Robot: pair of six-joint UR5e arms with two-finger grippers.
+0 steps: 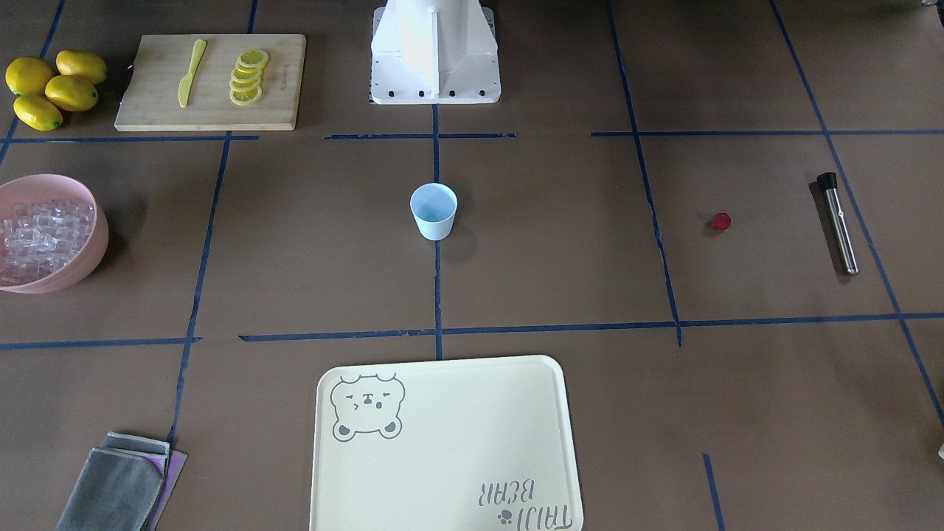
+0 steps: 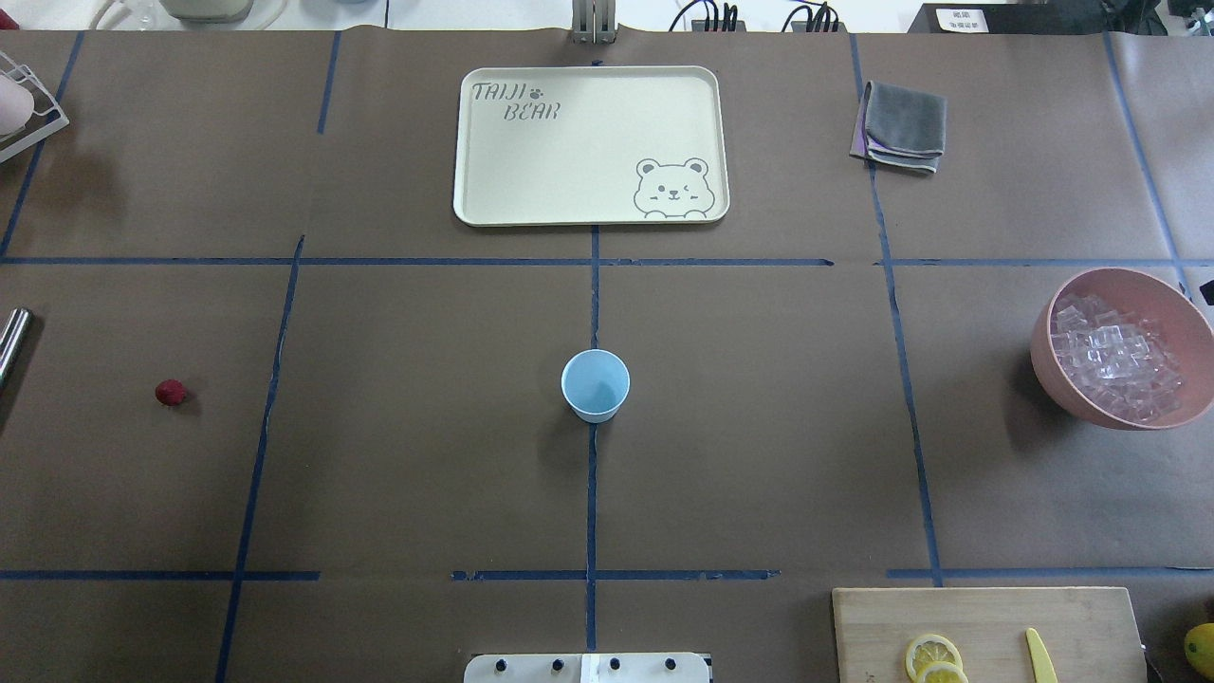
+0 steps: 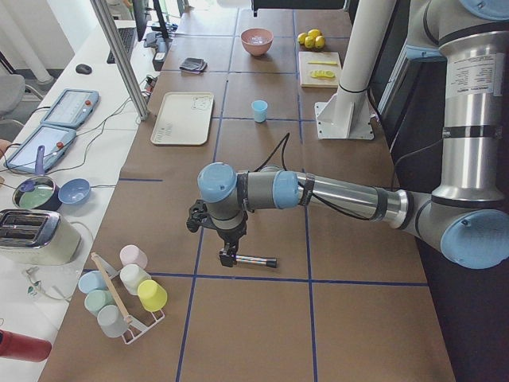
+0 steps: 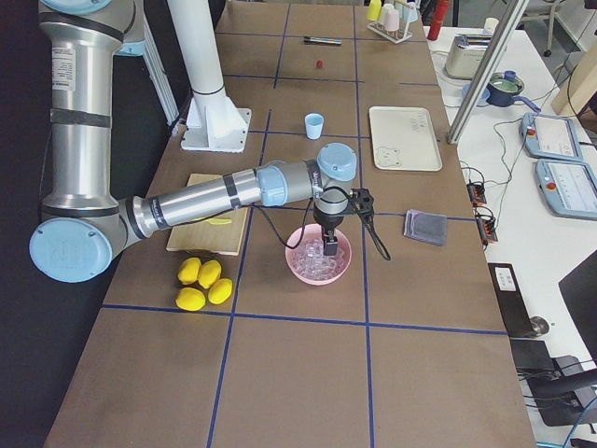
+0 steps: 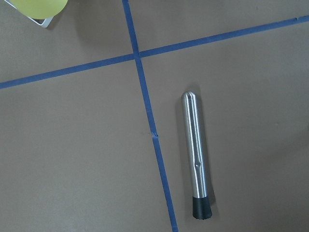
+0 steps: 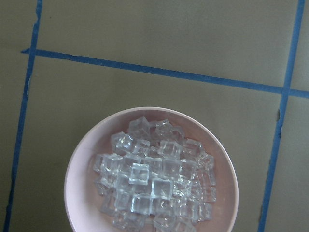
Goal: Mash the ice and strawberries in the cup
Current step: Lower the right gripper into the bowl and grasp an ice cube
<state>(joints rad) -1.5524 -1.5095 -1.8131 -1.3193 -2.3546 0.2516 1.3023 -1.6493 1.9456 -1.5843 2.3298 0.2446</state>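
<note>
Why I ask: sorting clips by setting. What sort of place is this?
Probably a robotics lab staged as a drinks bench: a brown paper-covered table gridded with blue tape, two silver robot arms, grey touchscreen tablets alongside.

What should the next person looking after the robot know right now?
Left gripper: above the metal muddler lying on the table; open or shut, cannot tell.
Right gripper: above the pink bowl of ice; cannot tell either.
Cup: empty, mid-table.
Strawberry: on the table, far from the cup.
Done: nothing.
Left: ice and strawberry into the cup, then mash.
</note>
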